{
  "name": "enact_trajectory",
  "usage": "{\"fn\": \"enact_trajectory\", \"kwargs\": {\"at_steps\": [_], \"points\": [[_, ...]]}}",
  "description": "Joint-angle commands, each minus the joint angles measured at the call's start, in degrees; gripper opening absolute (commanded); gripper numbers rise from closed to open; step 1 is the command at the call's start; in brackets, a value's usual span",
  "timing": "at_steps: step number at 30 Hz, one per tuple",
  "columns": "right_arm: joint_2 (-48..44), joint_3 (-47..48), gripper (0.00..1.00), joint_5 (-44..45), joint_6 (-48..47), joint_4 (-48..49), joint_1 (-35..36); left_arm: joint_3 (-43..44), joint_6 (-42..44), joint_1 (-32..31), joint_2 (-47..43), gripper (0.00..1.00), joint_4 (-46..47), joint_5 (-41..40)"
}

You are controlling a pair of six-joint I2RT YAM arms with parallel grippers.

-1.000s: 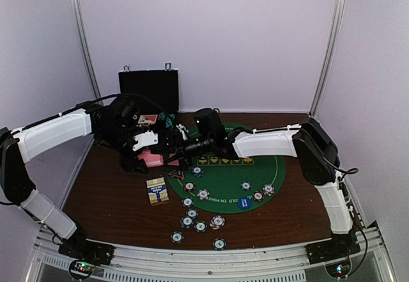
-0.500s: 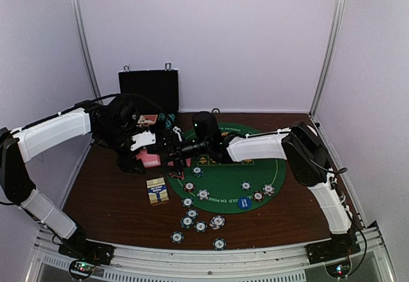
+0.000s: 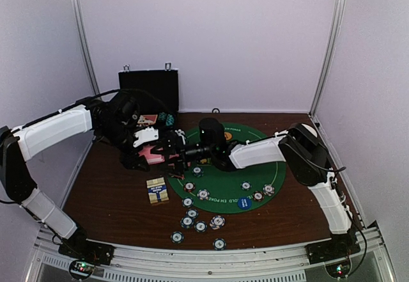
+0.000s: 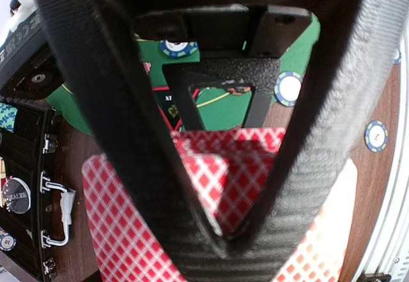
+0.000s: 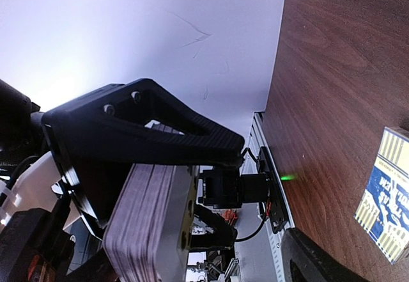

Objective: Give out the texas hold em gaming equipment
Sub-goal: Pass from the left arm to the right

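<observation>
My left gripper (image 3: 155, 149) is shut on a deck of pink-red-backed playing cards (image 3: 151, 156) and holds it well above the table, left of the green mat (image 3: 271, 167). In the left wrist view the fingers (image 4: 300, 167) form a closed V on the red-checked cards (image 4: 121, 231). My right gripper (image 3: 177, 158) is open at the deck's right side. In the right wrist view the deck's edge (image 5: 147, 224) lies against the upper finger (image 5: 147, 125). Several striped poker chips (image 3: 202, 194) lie on the mat and near the front (image 3: 186, 221). A blue marker disc (image 3: 244, 202) and a red-edged triangle (image 3: 176, 174) lie on the mat.
The black hinged case (image 3: 148, 90) stands open at the back left, behind the left gripper. A yellow-and-blue card box (image 3: 157, 190) lies on the wood just left of the mat and shows in the right wrist view (image 5: 386, 192). Walls close in on both sides.
My right gripper has closed a little at the deck and now sits against it. My left gripper holds the deck in nearly the same place.
</observation>
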Motion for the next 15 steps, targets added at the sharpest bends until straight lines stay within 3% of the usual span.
{"fn": "enact_trajectory", "kwargs": {"at_steps": [1, 5, 8, 15], "points": [[-1.6, 1.6, 0.79, -0.2, -0.5, 0.0, 0.2, 2.8, -0.4, -0.2, 0.5, 0.25, 1.2, 2.7], [0.4, 4.3, 0.75, -0.6, 2.4, 2.3, 0.9, 2.8, -0.3, -0.2, 0.9, 0.25, 1.2, 2.7], [1.5, 5.5, 0.66, -0.7, 5.3, 5.3, 1.2, 2.8, -0.2, -0.2, 1.1, 0.28, 1.2, 2.4], [1.4, 3.5, 0.23, -0.7, 10.0, 11.1, 1.2, 2.7, -0.1, -0.2, 1.5, 0.40, 1.3, 1.8]]}}
